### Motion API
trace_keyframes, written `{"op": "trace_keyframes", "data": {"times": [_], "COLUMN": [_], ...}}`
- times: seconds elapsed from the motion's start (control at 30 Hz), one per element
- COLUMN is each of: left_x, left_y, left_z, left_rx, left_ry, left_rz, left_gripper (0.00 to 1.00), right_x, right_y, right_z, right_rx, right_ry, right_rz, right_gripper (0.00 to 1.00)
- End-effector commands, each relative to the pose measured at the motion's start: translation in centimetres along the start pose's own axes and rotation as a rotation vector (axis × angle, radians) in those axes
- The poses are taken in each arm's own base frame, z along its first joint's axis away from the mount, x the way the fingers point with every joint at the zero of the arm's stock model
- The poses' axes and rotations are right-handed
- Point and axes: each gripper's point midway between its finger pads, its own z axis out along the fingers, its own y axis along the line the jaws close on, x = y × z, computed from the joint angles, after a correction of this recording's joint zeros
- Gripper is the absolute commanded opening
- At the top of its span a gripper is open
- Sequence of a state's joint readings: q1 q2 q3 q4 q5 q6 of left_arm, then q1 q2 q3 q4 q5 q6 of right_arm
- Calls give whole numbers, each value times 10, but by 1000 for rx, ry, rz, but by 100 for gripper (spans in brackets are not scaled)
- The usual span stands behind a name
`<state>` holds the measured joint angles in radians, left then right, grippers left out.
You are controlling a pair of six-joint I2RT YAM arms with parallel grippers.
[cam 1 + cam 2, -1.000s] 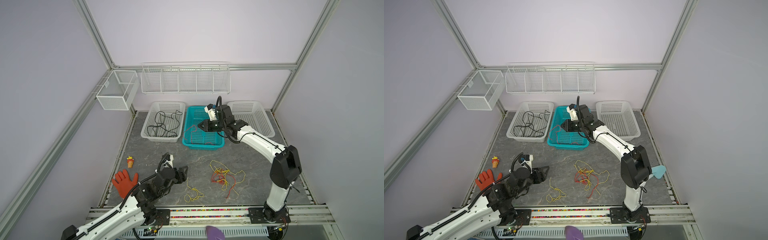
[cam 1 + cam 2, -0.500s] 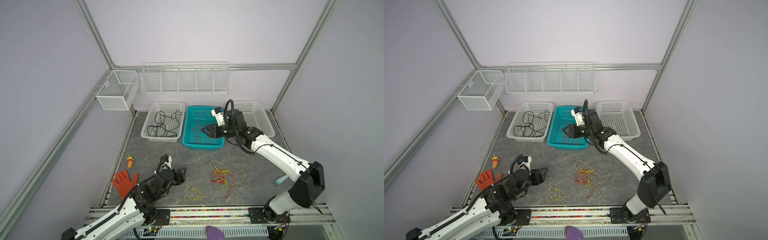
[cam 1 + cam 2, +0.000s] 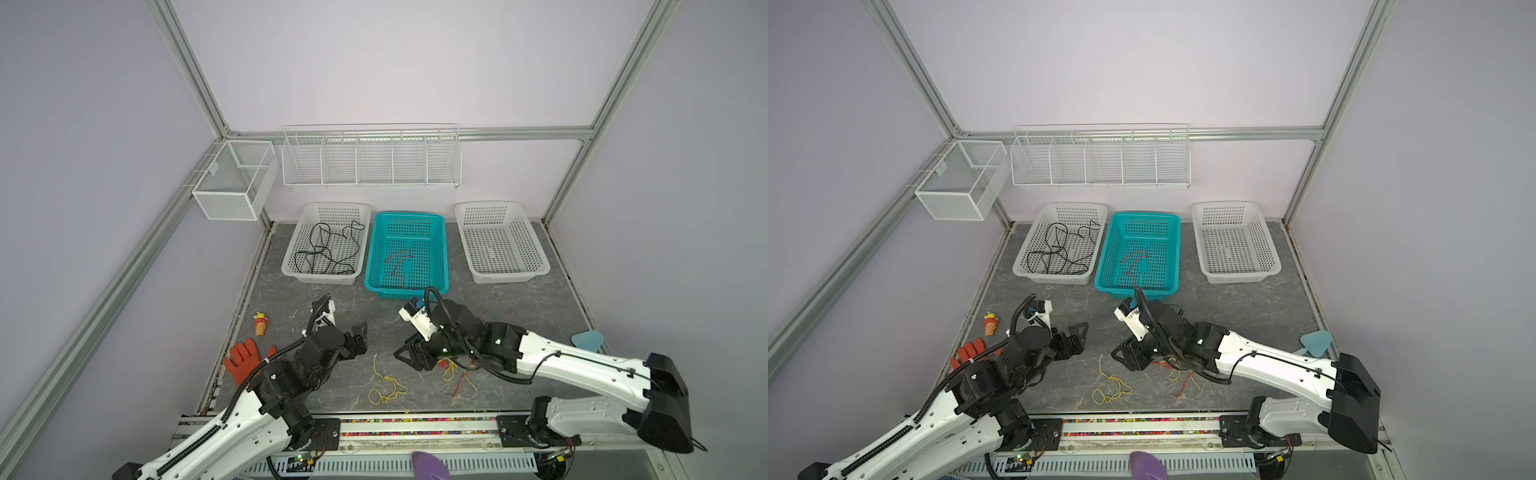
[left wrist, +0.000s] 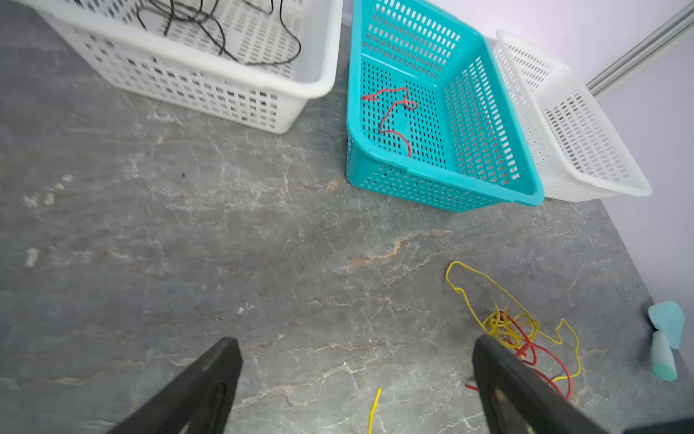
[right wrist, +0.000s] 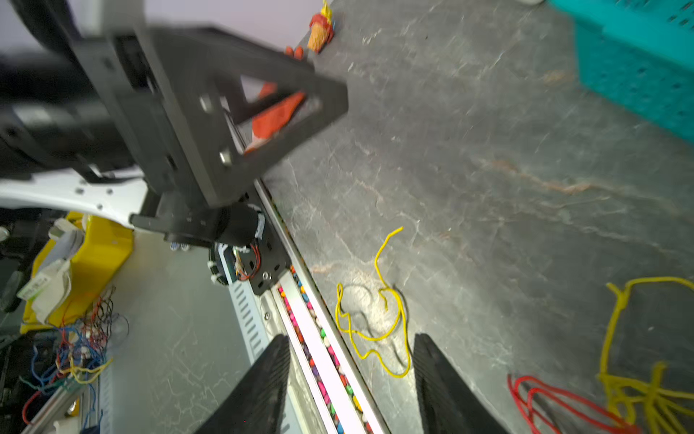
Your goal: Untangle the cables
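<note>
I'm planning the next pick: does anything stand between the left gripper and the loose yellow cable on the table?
Nothing visible does: only bare table separates the left gripper from the loose yellow cable.

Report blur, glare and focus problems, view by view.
Right wrist view: smeared by motion blur, worst on the left arm; a bright glare patch lies on the table under the loose yellow cable. Left wrist view: the teal basket is sharp, the fingers in the foreground soft. Both top views: even light, no hard shadows, crisp throughout.

Top views look down; wrist views (low, close) share tangled cables [image 4: 507, 328] [image 5: 655, 394].
</note>
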<state>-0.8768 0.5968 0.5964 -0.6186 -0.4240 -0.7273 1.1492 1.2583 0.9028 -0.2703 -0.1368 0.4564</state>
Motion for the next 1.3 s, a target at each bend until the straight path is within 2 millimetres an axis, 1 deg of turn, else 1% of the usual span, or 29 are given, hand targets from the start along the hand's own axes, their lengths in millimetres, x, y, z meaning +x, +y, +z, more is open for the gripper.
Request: {"op": "trace_keyframes", "data": {"times": [0.0,0.1,0.17,0.23,0.3,0.37,0.43,0.53,0.6,0.7,0.77,0.97,1.07,1.17,1.27], "left_x": [-15,-31,-45,-61,-74,-85,-92,-91,-90,-90,-89,-86,-86,-86,-86], "left_y": [18,17,17,24,37,43,48,56,59,60,61,59,59,58,58], "left_z": [-14,-27,-37,-45,-54,-59,-61,-56,-55,-56,-55,-51,-51,-49,-50], "left_rx": [-105,-109,-122,-177,-272,-318,-353,-378,-377,-374,-378,-376,-375,-369,-371], "left_ry": [-33,-69,-104,-154,-203,-236,-272,-305,-311,-318,-317,-302,-301,-296,-298], "left_rz": [-36,-57,-24,37,76,111,153,189,167,167,175,189,193,198,206], "left_gripper": [99,99,99,99,99,99,99,99,99,99,99,99,99,99,99], "right_x": [13,31,41,48,54,59,62,67,69,73,77,87,90,95,94], "right_y": [11,24,29,34,40,43,43,39,39,32,27,18,16,9,6], "right_z": [16,35,48,61,73,83,93,104,110,116,120,128,131,133,131], "right_rx": [28,39,40,36,28,17,23,36,38,71,91,117,129,160,180], "right_ry": [0,44,78,112,139,159,174,192,207,219,233,266,273,289,289], "right_rz": [-43,-100,-122,-134,-145,-146,-142,-134,-130,-120,-115,-98,-90,-84,-88], "right_gripper": [56,55,55,54,53,52,51,49,46,43,38,31,30,31,33]}}
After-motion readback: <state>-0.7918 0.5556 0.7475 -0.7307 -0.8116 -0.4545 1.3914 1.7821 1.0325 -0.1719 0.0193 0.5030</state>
